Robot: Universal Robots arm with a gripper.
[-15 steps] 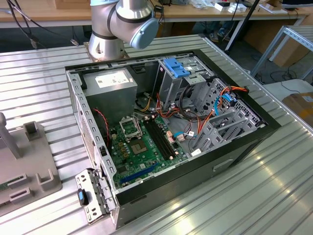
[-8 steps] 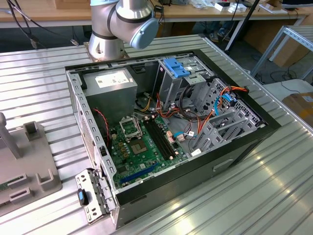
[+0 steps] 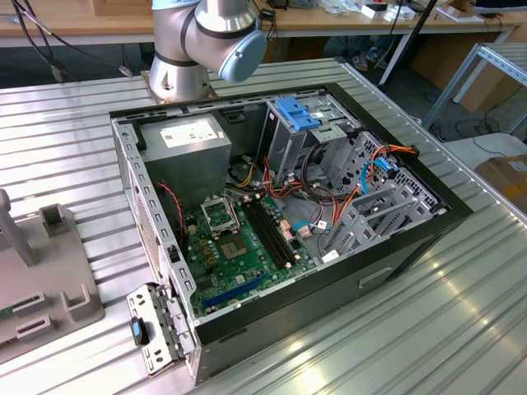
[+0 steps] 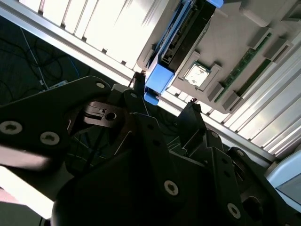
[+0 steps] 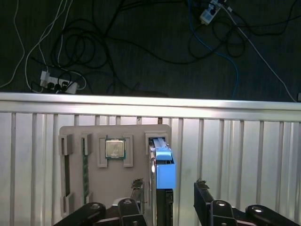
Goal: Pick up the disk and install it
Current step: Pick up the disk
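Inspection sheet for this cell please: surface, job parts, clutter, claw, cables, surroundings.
Surface: ribbed metal table carrying an open computer case and a grey fixture tray.
Job's things: disk stands on edge in a tray slot, blue tab toward the claw; not installed.
Clutter: processor chip and memory stick in the tray.
Grippers: claw open, fingers either side of the disk; contact not discernible.
Cables: orange leads inside the case; loose cords and a power strip on the floor.
Surroundings: wooden bench behind the table.
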